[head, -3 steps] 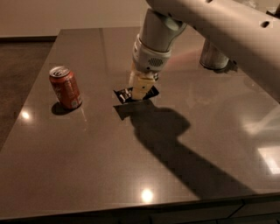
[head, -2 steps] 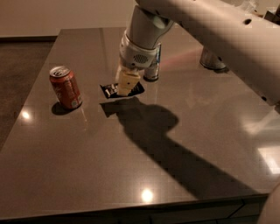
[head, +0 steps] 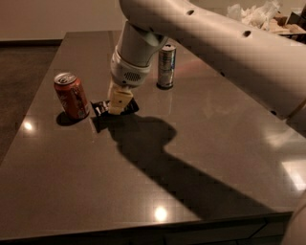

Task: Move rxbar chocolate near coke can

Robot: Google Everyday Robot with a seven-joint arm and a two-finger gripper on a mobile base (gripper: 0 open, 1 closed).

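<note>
The rxbar chocolate [head: 100, 108], a flat bar in a black wrapper, is crosswise at my gripper [head: 116, 110], low over the grey table [head: 224, 124]. Its shadow lies just under it. My gripper points down from the big white arm [head: 191, 28], and its cream fingers [head: 119, 99] are opening at the bar's middle. The coke can [head: 71, 95], red-orange with a silver top, stands upright a short way left of the bar, apart from it.
A taller slim silver can [head: 166, 66] stands behind and right of the gripper. Crumpled pale clutter [head: 256, 14] lies past the table's far right corner. The table's left edge runs close to the coke can.
My gripper has carried the black bar to the left, towards the coke can. The slim silver can behind the arm has come into view.
</note>
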